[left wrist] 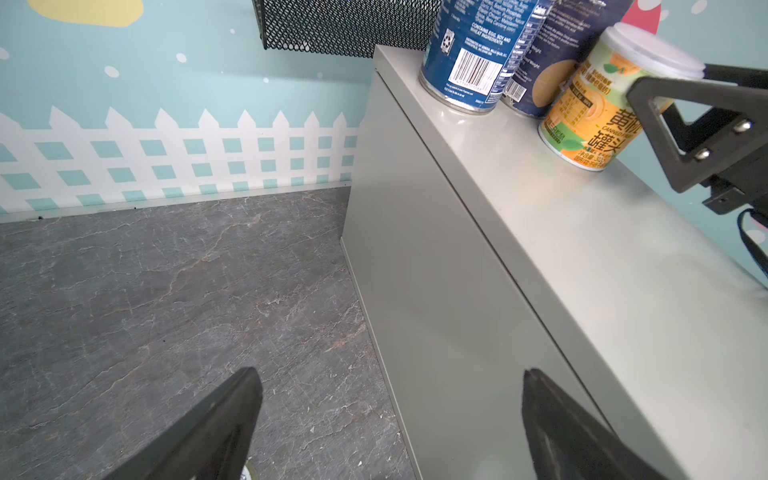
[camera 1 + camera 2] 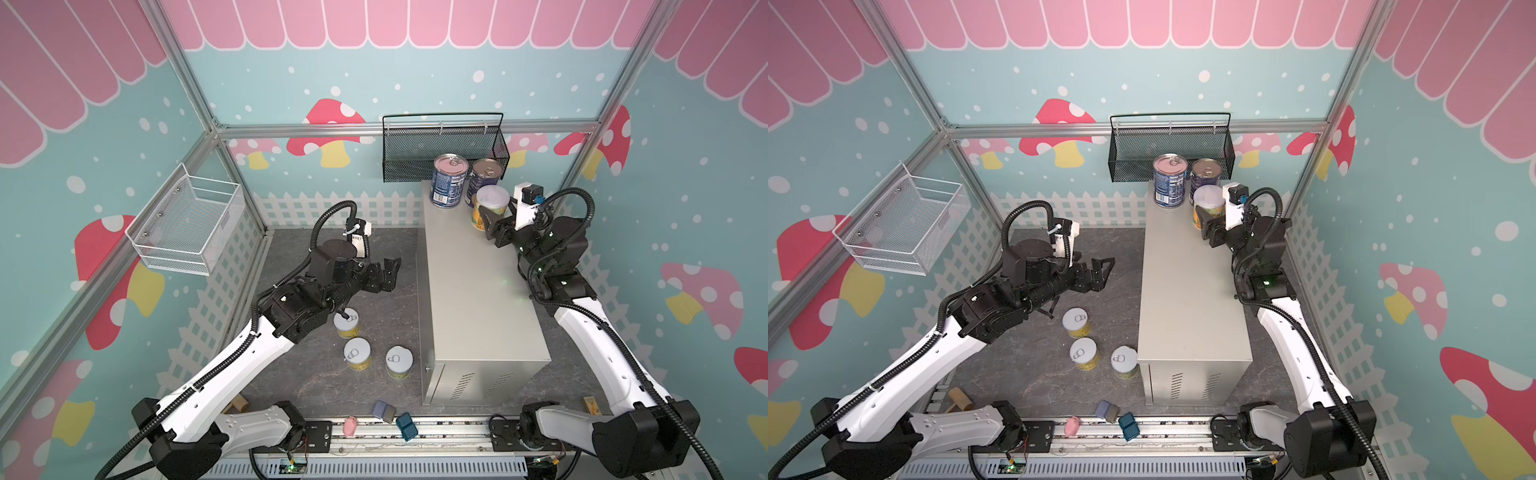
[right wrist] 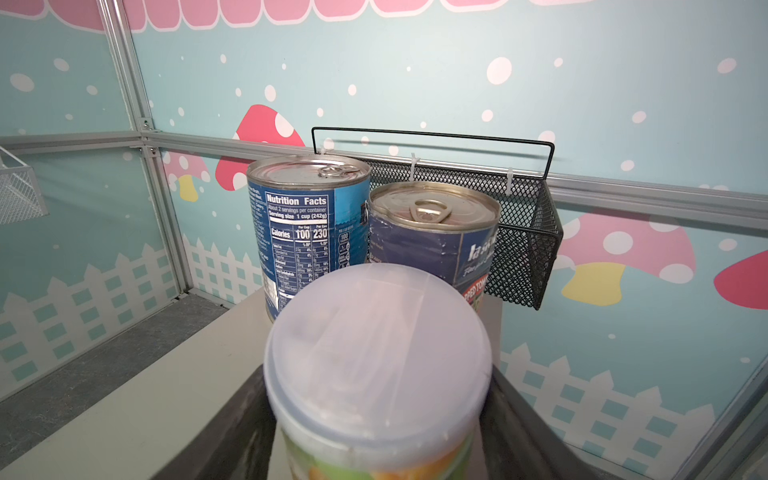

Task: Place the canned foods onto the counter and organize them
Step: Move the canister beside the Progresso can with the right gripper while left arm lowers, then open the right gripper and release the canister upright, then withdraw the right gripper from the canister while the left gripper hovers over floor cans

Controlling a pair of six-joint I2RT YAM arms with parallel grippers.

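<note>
Your right pincer [image 2: 490,220] is opening around a yellow can [image 2: 493,198] at the far end of the surface [image 2: 478,291]; your left pincer [image 2: 390,274] stands apart. The three cans [image 2: 357,353] on the floor [image 2: 299,374] look rigid, slick, weighty: grip mid-wall.

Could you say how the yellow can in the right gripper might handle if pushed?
The yellow can looks rigid, unlikely to deform. Its glossy label may slip in the right gripper. Round-sided, it would probably roll if tipped on the counter.
</note>
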